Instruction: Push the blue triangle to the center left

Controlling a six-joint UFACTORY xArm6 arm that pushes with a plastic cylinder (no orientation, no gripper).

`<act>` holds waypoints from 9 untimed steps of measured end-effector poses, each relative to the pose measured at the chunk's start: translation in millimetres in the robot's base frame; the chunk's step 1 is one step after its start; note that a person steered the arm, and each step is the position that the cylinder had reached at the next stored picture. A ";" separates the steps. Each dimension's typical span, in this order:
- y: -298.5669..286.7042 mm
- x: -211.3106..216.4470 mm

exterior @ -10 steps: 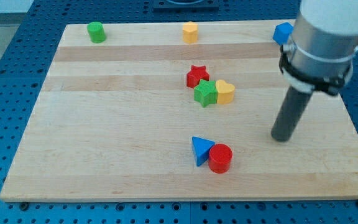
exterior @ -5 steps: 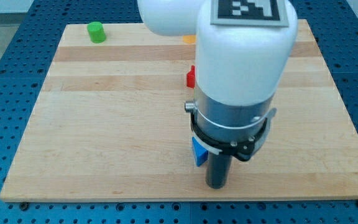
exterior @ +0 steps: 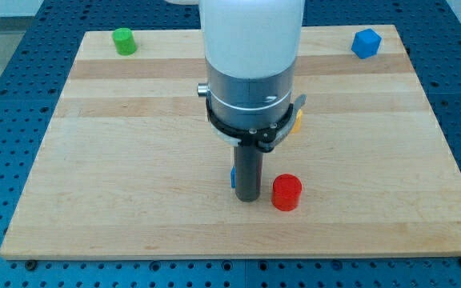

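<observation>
Wooden desk (exterior: 118,160) on a blue pegboard surface (exterior: 6,64). Far view's left, at the top edge of the desk: green cylinder (exterior: 123,40), upright, well apart from everything else. Centre of the view: white and grey arm body (exterior: 250,64) comes down from the view's top and hides the middle of the desk. Dark rod below it, my tip (exterior: 249,198) on the desk in the lower centre. Blue triangle (exterior: 233,178) is almost fully hidden behind the rod; only a thin blue sliver shows at the rod's left edge, touching or just beside it, shape not readable here. So the triangle sits lower centre, just on the view's left side of my tip. No hand on this rig, only the plain rod, so nothing to open or close. Just right of my tip: red cylinder (exterior: 286,193), upright, close beside the rod; cannot tell if touching. Above it, a bit of a yellow block (exterior: 298,120) peeks out at the arm's right edge, shape unclear. Far view's right top corner: blue cube (exterior: 366,42), well apart.
</observation>
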State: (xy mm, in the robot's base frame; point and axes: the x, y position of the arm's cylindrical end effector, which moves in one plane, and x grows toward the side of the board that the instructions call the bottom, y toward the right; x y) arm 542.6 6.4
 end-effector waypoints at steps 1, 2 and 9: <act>0.0 -17.1; 0.0 -34.1; -66.4 -119.4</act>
State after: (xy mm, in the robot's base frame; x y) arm 423.2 -60.1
